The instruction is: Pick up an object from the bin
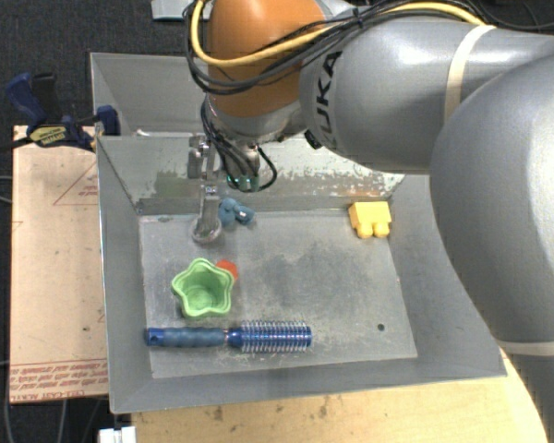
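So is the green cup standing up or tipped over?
Standing up. The green cup sits with its star-shaped mouth facing up, and its inside looks empty.

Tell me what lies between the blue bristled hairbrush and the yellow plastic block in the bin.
Nothing. In the camera view, only bare grey bin floor separates the blue bristled hairbrush from the yellow plastic block.

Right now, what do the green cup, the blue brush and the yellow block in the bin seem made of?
Green cup: likely moulded plastic, smooth with a soft sheen, one even colour and a lobed rim.
Blue brush: probably plastic, with a dull handle and rows of fine bristles.
Yellow block: looks like hard plastic, with an even colour and a notched toy-brick outline; foam cannot be ruled out.
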### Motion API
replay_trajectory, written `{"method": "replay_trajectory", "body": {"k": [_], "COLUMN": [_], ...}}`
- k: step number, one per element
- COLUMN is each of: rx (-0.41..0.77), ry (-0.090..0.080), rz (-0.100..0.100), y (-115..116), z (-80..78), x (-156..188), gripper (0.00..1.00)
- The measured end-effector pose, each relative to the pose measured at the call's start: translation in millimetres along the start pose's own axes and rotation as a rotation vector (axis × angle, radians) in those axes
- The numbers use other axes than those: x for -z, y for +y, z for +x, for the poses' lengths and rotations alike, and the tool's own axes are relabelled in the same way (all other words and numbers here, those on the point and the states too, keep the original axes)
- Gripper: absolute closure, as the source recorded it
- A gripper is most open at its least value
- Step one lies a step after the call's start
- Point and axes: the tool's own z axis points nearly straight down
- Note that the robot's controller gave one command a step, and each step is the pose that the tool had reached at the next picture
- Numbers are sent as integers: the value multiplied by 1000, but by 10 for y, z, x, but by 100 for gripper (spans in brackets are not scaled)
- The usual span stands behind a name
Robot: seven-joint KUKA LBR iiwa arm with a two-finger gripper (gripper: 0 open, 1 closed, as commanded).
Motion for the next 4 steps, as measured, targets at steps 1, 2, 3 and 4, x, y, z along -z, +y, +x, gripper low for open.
{"method": "replay_trajectory", "body": {"k": [1, 2, 3, 4], "rx": [289, 288, 315, 634], "ry": [-1, -9, -19, -17], "rz": [1, -1, -1, 2], "y": [-252, -245, -233, -121], "z": [391, 365, 352, 301], "x": [-1529, -1483, -269, 451], "gripper": [0, 100, 100, 100]}}
